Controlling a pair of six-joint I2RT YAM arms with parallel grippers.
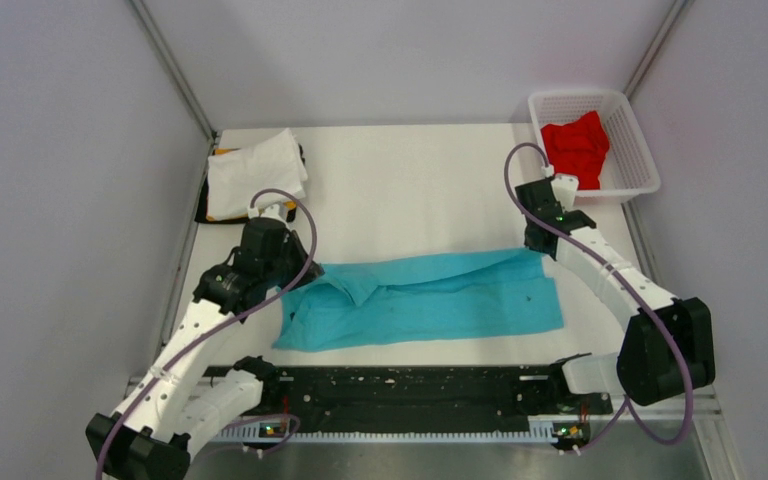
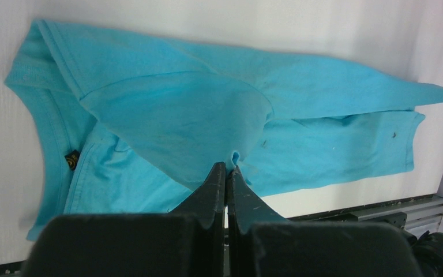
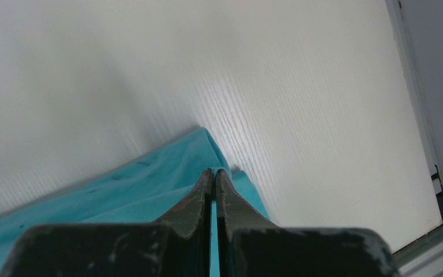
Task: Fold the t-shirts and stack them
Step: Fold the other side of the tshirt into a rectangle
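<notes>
i had the blue shirt (image 1: 430,300) half-folded lengthwise across the middle. a white shirt (image 1: 255,172) topped the stack (image 1: 218,212) at far left, and the red shirt (image 1: 575,145) waited in the basket (image 1: 642,172) at far right. the left gripper (image 2: 226,170) and right gripper (image 3: 213,173) were each pinched on blue shirt cloth.

The left arm (image 1: 185,338) and the right arm (image 1: 605,272) reach forward with bent elbows. The left end effector (image 2: 226,168) has its 2 fingers pressed together on the turquoise t-shirt (image 2: 167,115). The right end effector (image 3: 214,172) pinches its corner likewise.
</notes>
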